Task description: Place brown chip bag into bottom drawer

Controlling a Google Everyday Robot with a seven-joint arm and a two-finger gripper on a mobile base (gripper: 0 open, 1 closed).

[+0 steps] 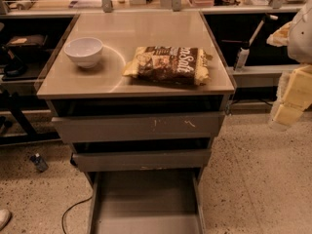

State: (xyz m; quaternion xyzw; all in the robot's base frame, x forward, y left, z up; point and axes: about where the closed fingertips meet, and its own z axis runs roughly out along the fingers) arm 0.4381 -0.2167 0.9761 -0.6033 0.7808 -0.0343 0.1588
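The brown chip bag [168, 65] lies flat on the table [97, 84], near the white bowl [84, 51]. The bottom drawer [146, 206] stands open. The hand [288, 108] hangs well to the right, and it is wide open. The crinkly bag may slip, or catch on the upper drawers [139, 126].

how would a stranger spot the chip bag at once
On the grey cabinet top, with the gripper beyond its right edge, the brown chip bag lies right of the white bowl. Unlike the bowl, it is flat, dark, crinkly and yellow-ended, with white lettering.
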